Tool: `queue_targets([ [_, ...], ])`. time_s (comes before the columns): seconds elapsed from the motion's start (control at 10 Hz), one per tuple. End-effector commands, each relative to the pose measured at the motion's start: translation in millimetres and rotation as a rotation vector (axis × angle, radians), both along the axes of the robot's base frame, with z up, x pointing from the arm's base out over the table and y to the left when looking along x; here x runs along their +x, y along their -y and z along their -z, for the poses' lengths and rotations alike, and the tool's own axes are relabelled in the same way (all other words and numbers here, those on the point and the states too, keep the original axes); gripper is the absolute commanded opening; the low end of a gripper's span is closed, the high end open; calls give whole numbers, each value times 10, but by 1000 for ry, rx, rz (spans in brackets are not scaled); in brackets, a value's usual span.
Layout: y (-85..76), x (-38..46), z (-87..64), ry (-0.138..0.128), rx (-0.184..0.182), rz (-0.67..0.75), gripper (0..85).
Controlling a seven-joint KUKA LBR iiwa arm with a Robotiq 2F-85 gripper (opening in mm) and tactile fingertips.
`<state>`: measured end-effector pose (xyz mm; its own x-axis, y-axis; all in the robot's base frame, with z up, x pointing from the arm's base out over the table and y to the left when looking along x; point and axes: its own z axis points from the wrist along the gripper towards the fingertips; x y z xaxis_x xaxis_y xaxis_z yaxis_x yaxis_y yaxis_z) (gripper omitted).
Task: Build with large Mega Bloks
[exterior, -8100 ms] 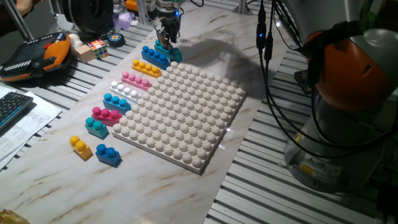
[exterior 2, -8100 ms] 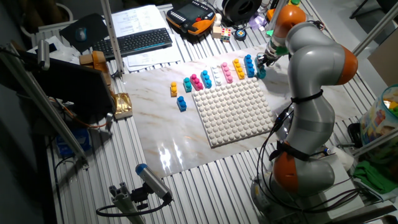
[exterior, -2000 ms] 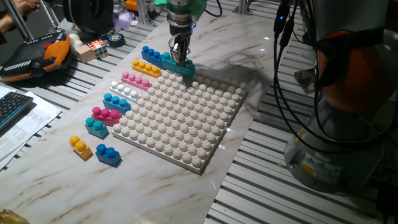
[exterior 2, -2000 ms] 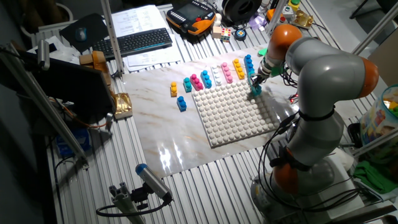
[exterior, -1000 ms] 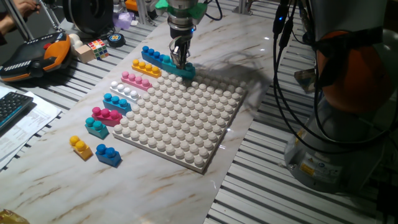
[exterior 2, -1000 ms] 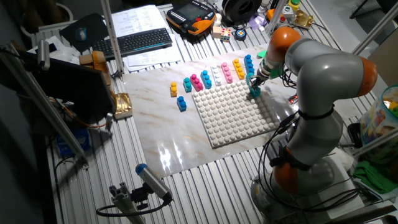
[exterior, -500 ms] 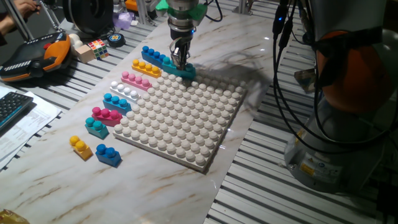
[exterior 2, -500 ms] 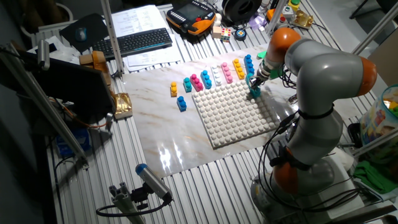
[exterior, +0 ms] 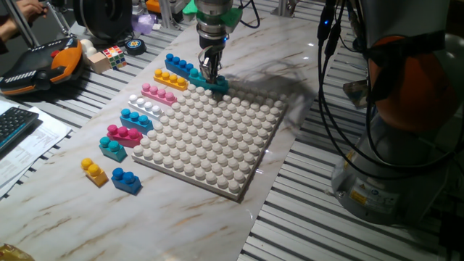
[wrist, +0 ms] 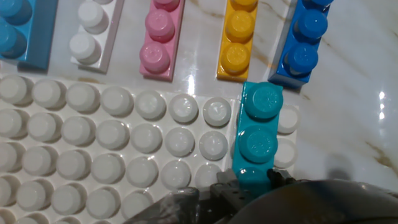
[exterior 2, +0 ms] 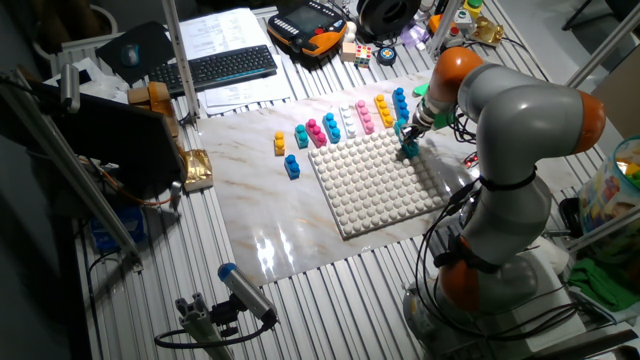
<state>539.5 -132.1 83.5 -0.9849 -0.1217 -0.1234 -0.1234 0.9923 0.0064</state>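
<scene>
In the hand view the tool (wrist: 249, 183) is a dark blur at the bottom edge, covering the teal brick's (wrist: 257, 140) near end. Its fingers are closed on that brick, which sits at the white studded baseplate's (exterior: 210, 134) far corner. The arm reaches straight down there, beside the blue brick (exterior: 179, 65) on the worktop (exterior: 65, 210).

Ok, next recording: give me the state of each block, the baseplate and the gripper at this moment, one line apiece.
gripper: shut on teal block.
teal block: upright, at the white baseplate's corner, studs up.
white baseplate: flat on the table, otherwise bare.
blue block: loose on the table beside the baseplate.
yellow block: loose, beside the baseplate.
pink block: loose, beside the baseplate.
</scene>
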Motion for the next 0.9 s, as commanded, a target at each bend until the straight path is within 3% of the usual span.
queue_targets([
  [0.0,-1,3,13,0,2,3,10],
  [0.8,19,15,55,-14,25,25,10],
])
